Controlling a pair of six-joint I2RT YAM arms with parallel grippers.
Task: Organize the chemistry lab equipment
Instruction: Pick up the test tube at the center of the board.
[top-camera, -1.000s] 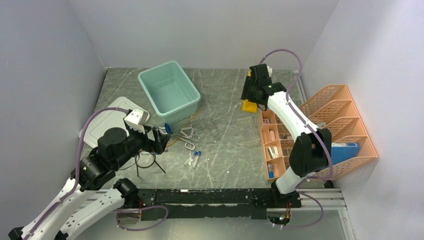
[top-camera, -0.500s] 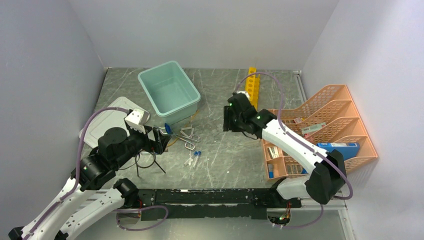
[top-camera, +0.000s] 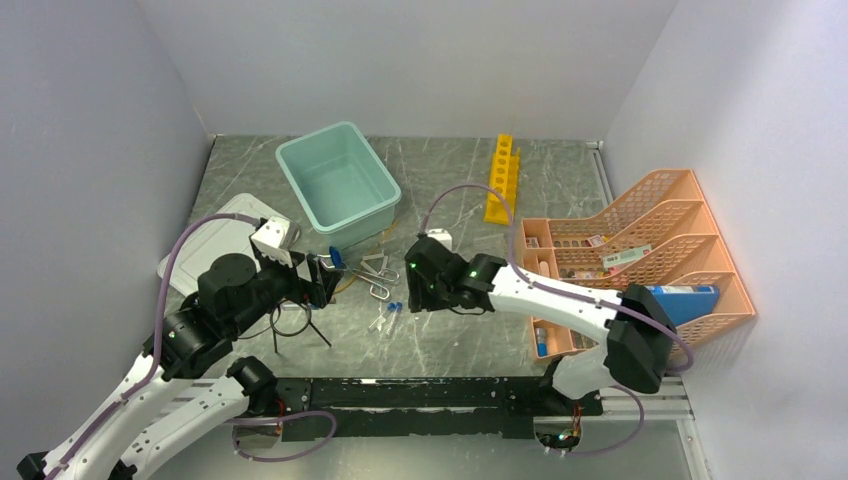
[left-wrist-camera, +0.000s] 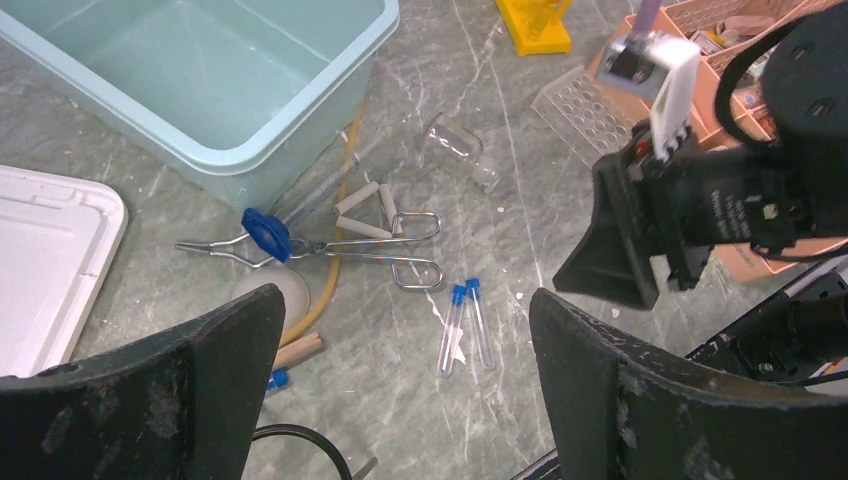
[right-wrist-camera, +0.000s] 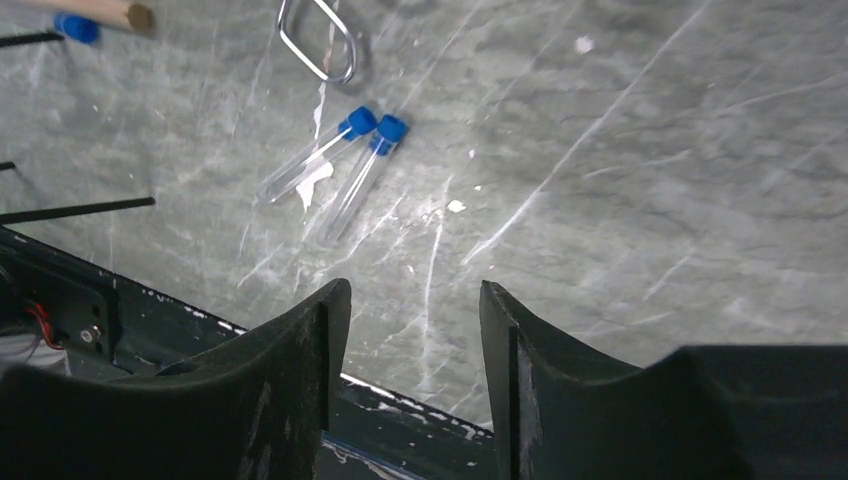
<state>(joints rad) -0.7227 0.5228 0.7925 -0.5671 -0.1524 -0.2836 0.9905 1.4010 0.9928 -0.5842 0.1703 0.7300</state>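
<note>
Two small blue-capped clear tubes (top-camera: 388, 315) (left-wrist-camera: 465, 325) (right-wrist-camera: 340, 170) lie side by side on the table. My right gripper (top-camera: 415, 287) (right-wrist-camera: 415, 290) hovers just right of them, open, with nothing between its fingers. My left gripper (top-camera: 322, 283) (left-wrist-camera: 403, 297) hangs wide open and empty above the silver wire tongs and triangles (top-camera: 375, 272) (left-wrist-camera: 370, 235). The yellow test-tube rack (top-camera: 502, 178) (left-wrist-camera: 535, 22) lies at the back. The black ring stand (top-camera: 290, 322) (left-wrist-camera: 300, 445) sits under the left arm. A tan hose (left-wrist-camera: 335, 270) and a wooden stick (left-wrist-camera: 295, 350) (right-wrist-camera: 95, 8) lie by the tongs.
A pale teal tub (top-camera: 338, 185) stands at the back left, with its grey-white lid (top-camera: 215, 250) flat beside it. An orange mesh organiser (top-camera: 640, 250) with a blue box fills the right side. A clear glass vial (left-wrist-camera: 460, 145) lies mid-table. The black rail (top-camera: 430, 392) runs along the near edge.
My right arm has swung from the yellow rack at the back down to mid-table beside the tubes, its jaws narrowing a little. The rack stays at the back. The left arm has not moved.
</note>
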